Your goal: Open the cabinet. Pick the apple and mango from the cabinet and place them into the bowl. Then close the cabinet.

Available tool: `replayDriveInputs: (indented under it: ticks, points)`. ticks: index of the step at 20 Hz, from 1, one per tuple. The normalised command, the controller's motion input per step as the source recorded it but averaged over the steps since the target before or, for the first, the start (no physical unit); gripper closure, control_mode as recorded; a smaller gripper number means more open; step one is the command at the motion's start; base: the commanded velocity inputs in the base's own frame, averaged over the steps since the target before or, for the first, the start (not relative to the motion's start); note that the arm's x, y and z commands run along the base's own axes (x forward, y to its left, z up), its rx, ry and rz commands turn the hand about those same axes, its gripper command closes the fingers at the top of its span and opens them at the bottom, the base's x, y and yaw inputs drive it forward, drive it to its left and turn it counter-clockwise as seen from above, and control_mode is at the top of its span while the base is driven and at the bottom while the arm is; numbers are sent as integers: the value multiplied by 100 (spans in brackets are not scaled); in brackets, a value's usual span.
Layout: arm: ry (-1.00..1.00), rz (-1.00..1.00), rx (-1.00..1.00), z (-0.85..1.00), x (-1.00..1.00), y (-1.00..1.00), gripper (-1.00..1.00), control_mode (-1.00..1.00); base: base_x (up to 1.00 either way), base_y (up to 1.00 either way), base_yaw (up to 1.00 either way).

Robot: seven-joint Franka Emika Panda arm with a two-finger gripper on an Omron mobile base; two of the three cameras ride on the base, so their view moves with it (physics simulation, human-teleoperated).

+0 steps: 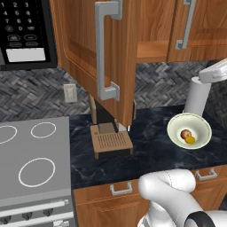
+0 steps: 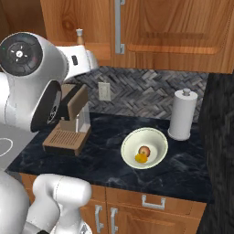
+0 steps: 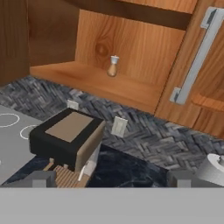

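The cabinet (image 1: 88, 48) hangs open, its left door swung out over the counter, and its lower shelf (image 3: 96, 81) holds no fruit. Its right door (image 2: 173, 32) is shut. On the dark counter stands the cream bowl (image 1: 199, 122) (image 2: 155, 137). Inside it lie the reddish-brown apple (image 1: 185, 134) (image 2: 145, 151) and, touching it, the yellow mango (image 1: 190, 140) (image 2: 140, 158). My gripper (image 3: 111, 180) is open and holds nothing. It hangs in front of the cabinet, facing the open shelf, with its fingertips (image 3: 41, 178) wide apart.
A coffee machine (image 1: 111, 133) (image 2: 68, 123) (image 3: 70, 135) stands under the open door. A paper towel roll (image 1: 197, 95) (image 2: 183, 114) stands behind the bowl. A small shaker (image 3: 113, 65) sits on the shelf. The stove (image 1: 31, 164) and microwave (image 1: 26, 31) are at the left.
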Motion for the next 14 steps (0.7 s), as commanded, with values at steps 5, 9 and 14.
replayDriveInputs:
  ticks: [5, 9, 14]
  points:
    - [0, -3, -3, 7, -53, 50, -100, -100, 0, 0, 0]
    - [0, -5, -2, 1, -52, 37, -100, -100, 0, 0, 0]
    - [0, -6, -3, 0, -51, 35, -100, -100, 0, 0, 0]
